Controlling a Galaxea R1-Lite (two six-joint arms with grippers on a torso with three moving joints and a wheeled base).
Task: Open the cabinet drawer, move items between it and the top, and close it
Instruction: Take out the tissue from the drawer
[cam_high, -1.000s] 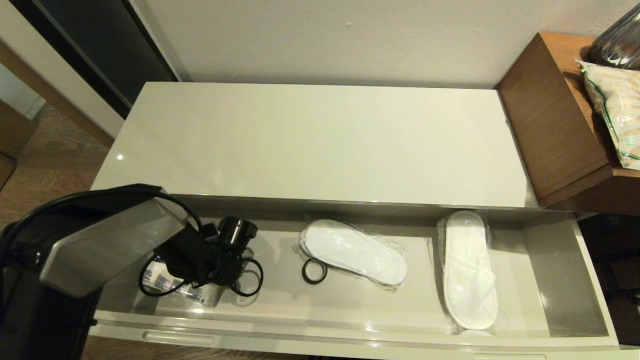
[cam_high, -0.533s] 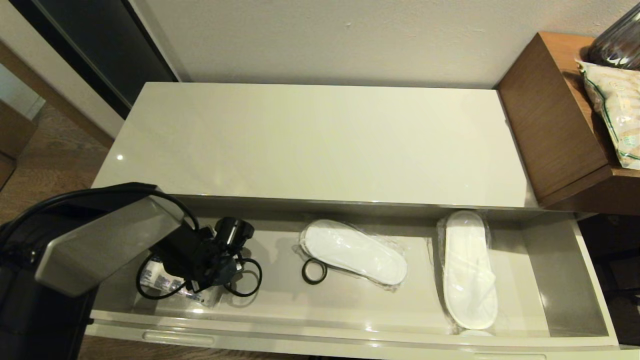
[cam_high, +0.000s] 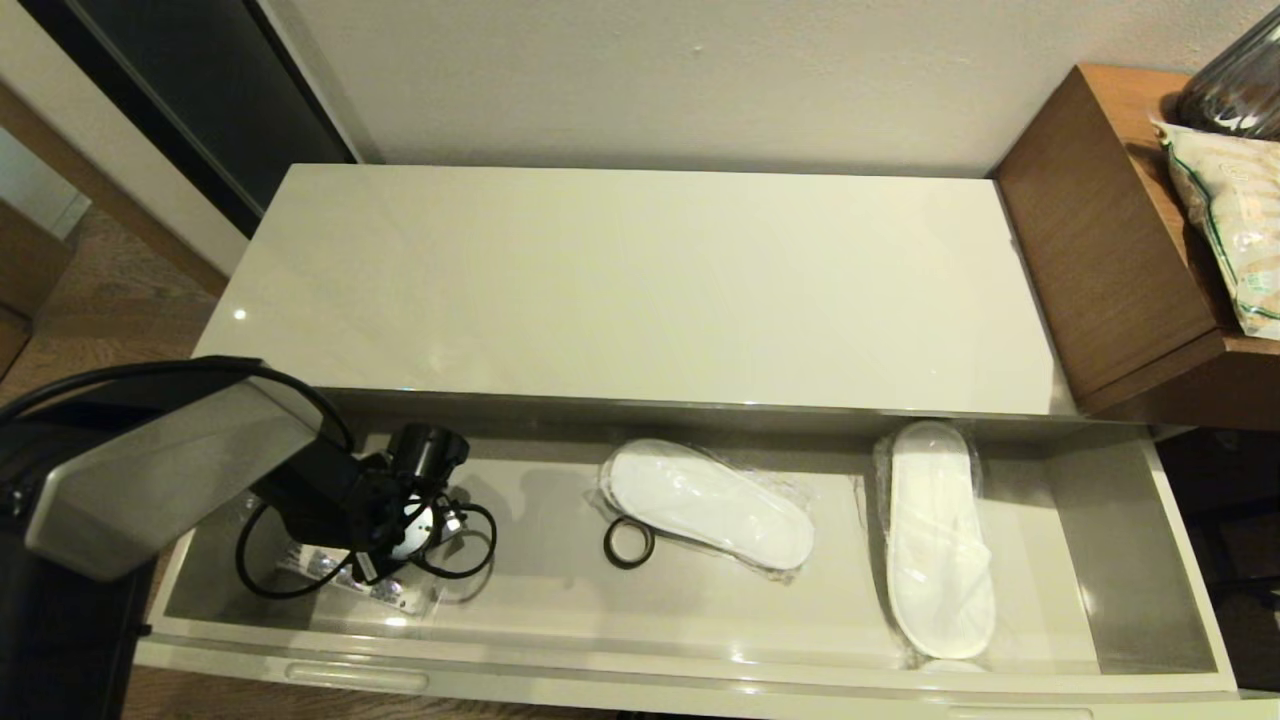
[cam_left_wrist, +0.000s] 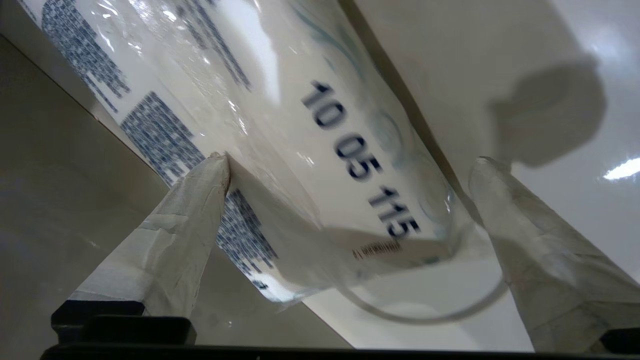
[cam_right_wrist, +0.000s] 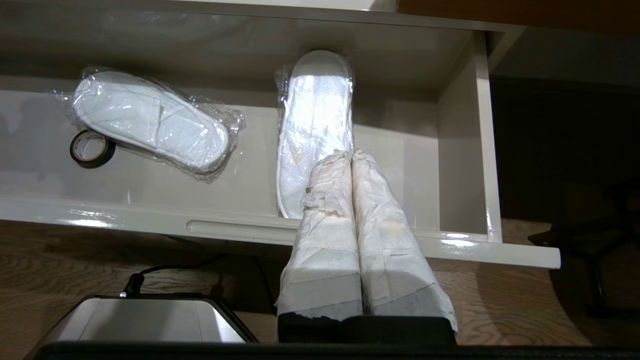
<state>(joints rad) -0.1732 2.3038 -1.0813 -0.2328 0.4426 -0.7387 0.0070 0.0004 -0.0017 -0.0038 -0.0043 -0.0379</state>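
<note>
The cabinet drawer (cam_high: 1180, 560) stands pulled out below the glossy cream top (cam_high: 640, 280), which is bare. At the drawer's left end lies the tissue pack (cam_high: 335, 578), white with blue print. My left gripper (cam_high: 385, 545) is down in the drawer right over it. In the left wrist view the left gripper (cam_left_wrist: 350, 161) is open and straddles the pack (cam_left_wrist: 280, 125), one fingertip (cam_left_wrist: 217, 167) touching its edge beside the digits "10 05 115". My right gripper (cam_right_wrist: 351, 154) is shut and empty, held in front of the drawer's right part (cam_right_wrist: 465, 150); the head view does not show it.
Two plastic-wrapped white slippers (cam_high: 705, 503) (cam_high: 937, 540) and a black tape ring (cam_high: 629, 543) lie in the drawer. A taller brown wooden unit (cam_high: 1110, 240) with a bag (cam_high: 1235, 215) stands at the right. Wooden floor lies below the drawer front.
My left arm has shifted left and lower in the drawer, settling over the tissue pack. Slippers and tape ring have not moved.
</note>
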